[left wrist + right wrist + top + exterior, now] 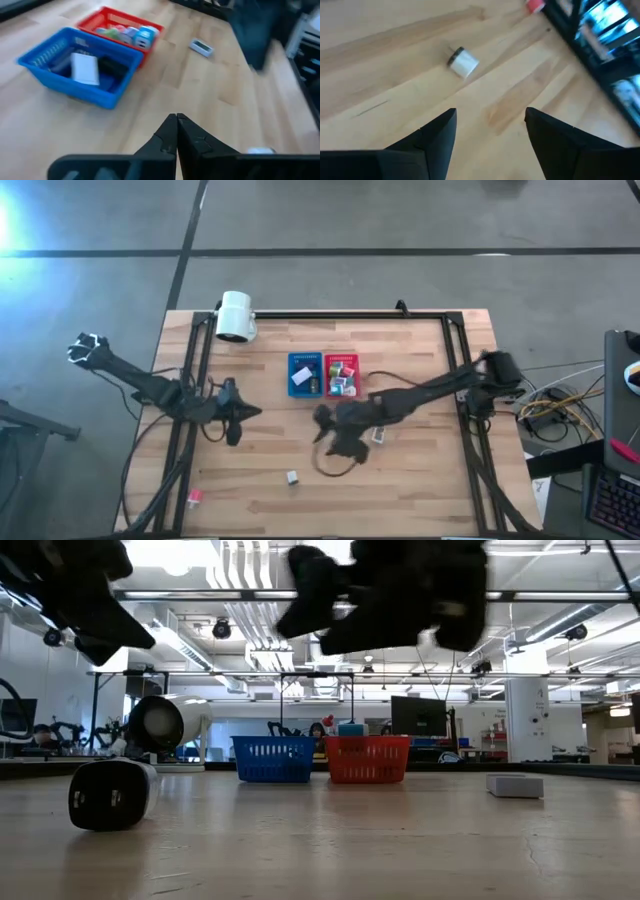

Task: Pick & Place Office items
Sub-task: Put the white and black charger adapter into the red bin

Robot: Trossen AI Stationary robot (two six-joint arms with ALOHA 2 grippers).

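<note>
My right gripper point(490, 125) is open and hovers over bare wood near the table's middle point(335, 445). A small white piece with a dark end point(462, 61) lies on the table ahead of it, toward the near edge point(292, 477); it also shows in the low view point(110, 793). A pink piece point(194, 497) lies near the near-left corner. A flat white-grey block point(378, 436) lies beside the right arm. My left gripper point(176, 132) is shut and empty, left of the bins point(235, 418). More pieces lie inside the blue bin point(305, 373) and the red bin point(340, 375).
The two bins stand side by side at the table's middle, toward the far edge. A white cylinder lamp point(235, 317) stands at the far-left corner. A black frame rail point(350, 313) runs along the far edge and down both sides. Bare wood lies between the bins and the near edge.
</note>
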